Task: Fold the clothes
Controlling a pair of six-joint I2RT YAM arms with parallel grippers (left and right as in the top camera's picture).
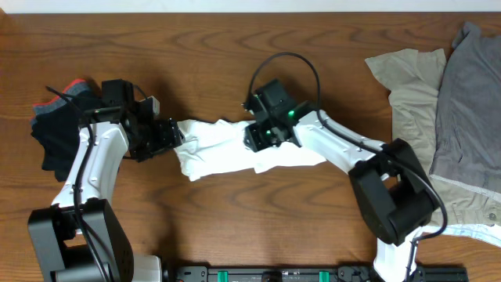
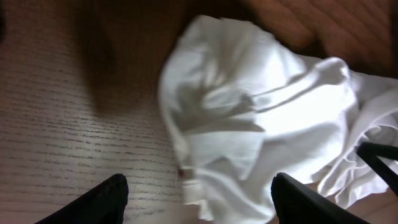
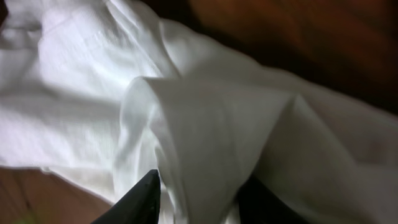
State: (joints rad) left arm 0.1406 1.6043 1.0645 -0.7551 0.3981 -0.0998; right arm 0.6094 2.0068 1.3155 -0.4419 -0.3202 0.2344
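Wood-grain table (image 1: pixel 235 227) carries the white T-shirt (image 1: pixel 227 149), bunched at its centre between both arms. Left end effector (image 2: pixel 199 186) stands wide open at the shirt's left edge, holding nothing; right end effector (image 3: pixel 200 186) is opening around a raised fold. Best, I judge, to pinch a single layer at each side, then draw apart evenly, flattening before folding.

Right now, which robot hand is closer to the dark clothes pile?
Left. The left gripper is at the end of the white shirt nearest the dark clothes; the right gripper is opening over the shirt's middle, farther off.
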